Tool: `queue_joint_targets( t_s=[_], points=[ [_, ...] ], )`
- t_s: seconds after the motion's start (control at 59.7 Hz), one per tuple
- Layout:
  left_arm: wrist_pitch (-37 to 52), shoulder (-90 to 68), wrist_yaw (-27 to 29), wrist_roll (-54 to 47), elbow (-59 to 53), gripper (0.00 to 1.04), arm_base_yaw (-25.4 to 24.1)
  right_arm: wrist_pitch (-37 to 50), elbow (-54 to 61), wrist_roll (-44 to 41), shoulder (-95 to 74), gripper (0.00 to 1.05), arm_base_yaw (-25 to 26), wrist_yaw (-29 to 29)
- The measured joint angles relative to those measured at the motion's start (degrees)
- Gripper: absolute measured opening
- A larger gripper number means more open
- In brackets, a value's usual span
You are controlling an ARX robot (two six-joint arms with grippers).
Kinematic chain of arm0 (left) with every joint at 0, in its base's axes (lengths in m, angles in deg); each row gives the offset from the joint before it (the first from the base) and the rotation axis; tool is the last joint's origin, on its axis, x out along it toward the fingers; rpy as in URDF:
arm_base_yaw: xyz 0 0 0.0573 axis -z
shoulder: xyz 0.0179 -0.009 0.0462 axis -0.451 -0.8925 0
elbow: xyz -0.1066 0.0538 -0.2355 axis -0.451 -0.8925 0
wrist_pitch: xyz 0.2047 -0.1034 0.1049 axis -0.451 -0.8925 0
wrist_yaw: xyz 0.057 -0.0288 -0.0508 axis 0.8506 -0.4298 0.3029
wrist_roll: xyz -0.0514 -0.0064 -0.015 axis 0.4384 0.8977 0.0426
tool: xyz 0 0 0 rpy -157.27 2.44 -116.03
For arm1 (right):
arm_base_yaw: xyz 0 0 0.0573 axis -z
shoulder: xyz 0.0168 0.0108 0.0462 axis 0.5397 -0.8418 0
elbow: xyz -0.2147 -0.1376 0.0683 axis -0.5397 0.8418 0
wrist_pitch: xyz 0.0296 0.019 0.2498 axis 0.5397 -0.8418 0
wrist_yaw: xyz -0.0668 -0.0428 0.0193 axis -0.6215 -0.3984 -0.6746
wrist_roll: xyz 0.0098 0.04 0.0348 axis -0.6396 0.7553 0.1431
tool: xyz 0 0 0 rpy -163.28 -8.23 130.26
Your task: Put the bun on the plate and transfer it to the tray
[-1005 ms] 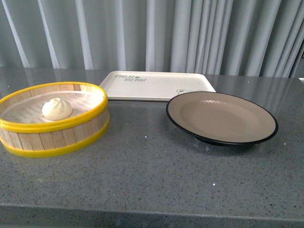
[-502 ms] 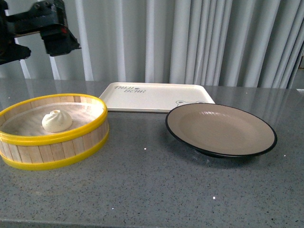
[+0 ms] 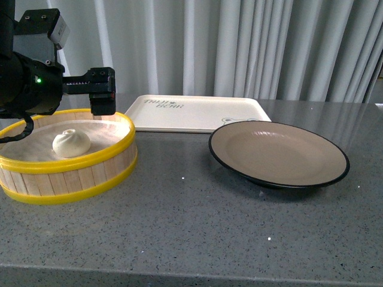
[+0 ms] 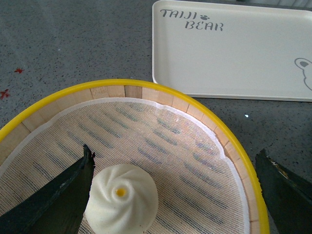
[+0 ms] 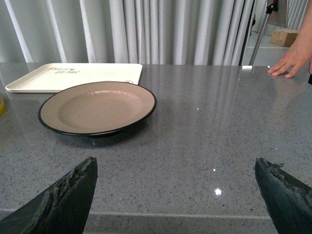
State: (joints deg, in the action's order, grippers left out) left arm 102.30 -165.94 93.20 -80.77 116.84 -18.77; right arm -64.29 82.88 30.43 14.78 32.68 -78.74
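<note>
Bun (image 4: 121, 202) sits on mesh liner (image 4: 161, 141) inside yellow-rimmed steamer basket (image 4: 195, 105), wall all around it, left gripper (image 4: 174, 153) spread wide over it, right gripper (image 5: 175, 163) spread too, plate (image 3: 278, 152) just in front of tray (image 3: 197, 112).

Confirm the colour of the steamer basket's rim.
The steamer basket rim is bright yellow, above pale wooden slats. The left wrist view shows it best.

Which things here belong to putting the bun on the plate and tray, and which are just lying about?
Job: bun, plate, tray, steamer basket holding the bun, left gripper.
Lying about: person's hand, cardboard box, curtain.
</note>
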Motion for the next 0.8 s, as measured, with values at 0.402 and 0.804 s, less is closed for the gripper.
queue_joint_targets(
  t_s=[0.402, 0.804],
  points=[
    [0.07, -4.02, 4.37, -2.93, 2.78, 0.98, -2.16, 0.0, 0.0, 0.0, 0.0, 0.96, 0.0, 0.0],
    [-8.39, -1.64, -1.01, -3.61, 2.64, 0.98, -3.8, 0.0, 0.0, 0.02, 0.0, 0.96, 0.0, 0.0]
  ],
)
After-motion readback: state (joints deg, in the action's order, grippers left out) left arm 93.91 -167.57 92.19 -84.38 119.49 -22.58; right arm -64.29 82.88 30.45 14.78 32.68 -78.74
